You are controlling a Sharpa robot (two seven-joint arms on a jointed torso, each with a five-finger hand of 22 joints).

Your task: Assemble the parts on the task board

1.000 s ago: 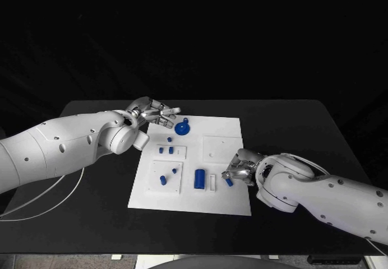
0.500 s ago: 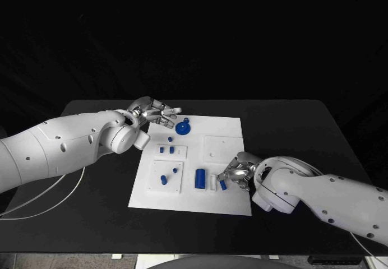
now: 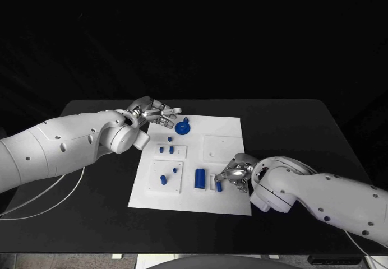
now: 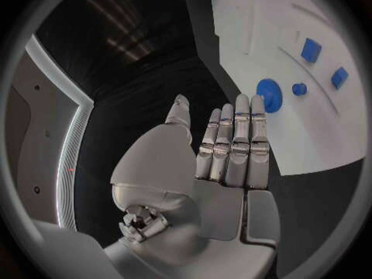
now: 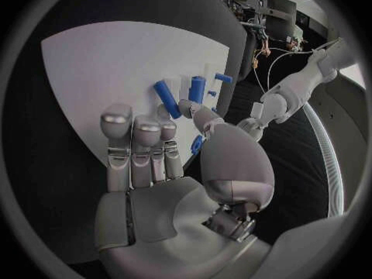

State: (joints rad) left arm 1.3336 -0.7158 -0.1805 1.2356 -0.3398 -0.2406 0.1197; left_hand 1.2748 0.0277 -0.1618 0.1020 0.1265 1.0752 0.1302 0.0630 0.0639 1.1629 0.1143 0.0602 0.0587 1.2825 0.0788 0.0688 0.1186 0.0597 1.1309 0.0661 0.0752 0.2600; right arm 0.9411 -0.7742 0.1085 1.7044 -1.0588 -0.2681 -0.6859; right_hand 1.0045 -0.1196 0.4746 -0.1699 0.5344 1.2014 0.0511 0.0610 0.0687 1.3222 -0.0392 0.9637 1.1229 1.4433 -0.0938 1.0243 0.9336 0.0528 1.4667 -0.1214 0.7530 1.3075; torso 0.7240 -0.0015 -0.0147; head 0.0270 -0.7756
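Holding a small blue part (image 3: 219, 185) pinched at its fingertips, the right hand (image 3: 231, 174) hovers over the task board (image 3: 222, 126) just beside the flat-lying cylinder (image 3: 199, 178) and its slot; the left hand (image 3: 153, 114) idles, fingers straight, by the gear (image 3: 183, 129).

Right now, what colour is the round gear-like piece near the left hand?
Blue. The gear shows best in the left wrist view, on the white board.
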